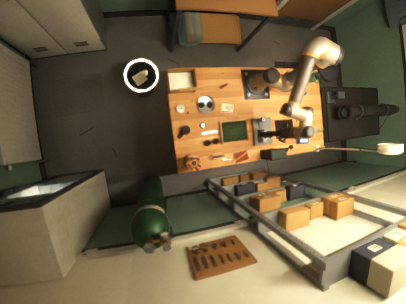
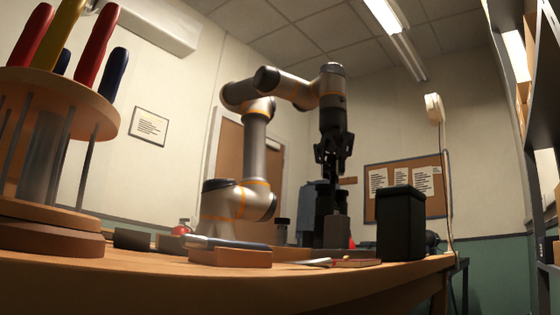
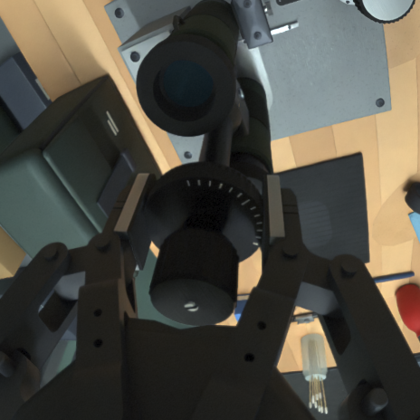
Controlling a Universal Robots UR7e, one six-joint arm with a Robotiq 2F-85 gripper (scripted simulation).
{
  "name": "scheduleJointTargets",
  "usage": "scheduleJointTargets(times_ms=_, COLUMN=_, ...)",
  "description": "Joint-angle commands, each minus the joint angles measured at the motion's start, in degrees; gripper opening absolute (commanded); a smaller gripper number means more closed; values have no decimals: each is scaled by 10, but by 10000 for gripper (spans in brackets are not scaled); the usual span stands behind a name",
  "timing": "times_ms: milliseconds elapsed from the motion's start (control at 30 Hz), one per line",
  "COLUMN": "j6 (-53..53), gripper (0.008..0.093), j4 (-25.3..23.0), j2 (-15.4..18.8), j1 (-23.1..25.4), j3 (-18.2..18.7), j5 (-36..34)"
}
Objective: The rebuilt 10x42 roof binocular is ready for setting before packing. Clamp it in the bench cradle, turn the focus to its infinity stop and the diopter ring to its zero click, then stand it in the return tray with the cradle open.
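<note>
The black binocular [image 3: 212, 113] is partly hidden by my fingers and by its own barrels as it stands in the grey bench cradle [image 3: 289, 68]. My gripper [image 3: 201, 212] is closed on the diopter ring [image 3: 203, 212], a black ring with white tick marks; one finger pad sits on each side of it. The focus knob sticks out toward the wrist camera. An eyepiece [image 3: 188, 86] shows its dark lens. From the second side camera the gripper [image 2: 332, 168] points straight down onto the binocular [image 2: 330, 205]. The return tray [image 1: 181, 80] sits near the middle of the bench.
A dark green box [image 3: 59, 181] stands left of the cradle. A black mat [image 3: 326, 208] lies on the right. A black box [image 2: 400, 223] stands at the bench edge. A screwdriver rack [image 2: 48, 131], a red blower [image 3: 409, 303] and a swab jar [image 3: 314, 362] are nearby.
</note>
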Motion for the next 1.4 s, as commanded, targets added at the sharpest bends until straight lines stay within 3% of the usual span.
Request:
scheduleJointTargets(times_ms=0, j6=10, gripper=80, j4=-2, j2=1, j1=0, j3=0, j5=1)
scheduleJointTargets(times_ms=633, j6=177, gripper=80, j4=-2, j2=1, j1=0, j3=0, j5=1)
scheduleJointTargets(times_ms=1367, j6=198, gripper=90, j4=-2, j2=1, j1=0, j3=0, j5=1)
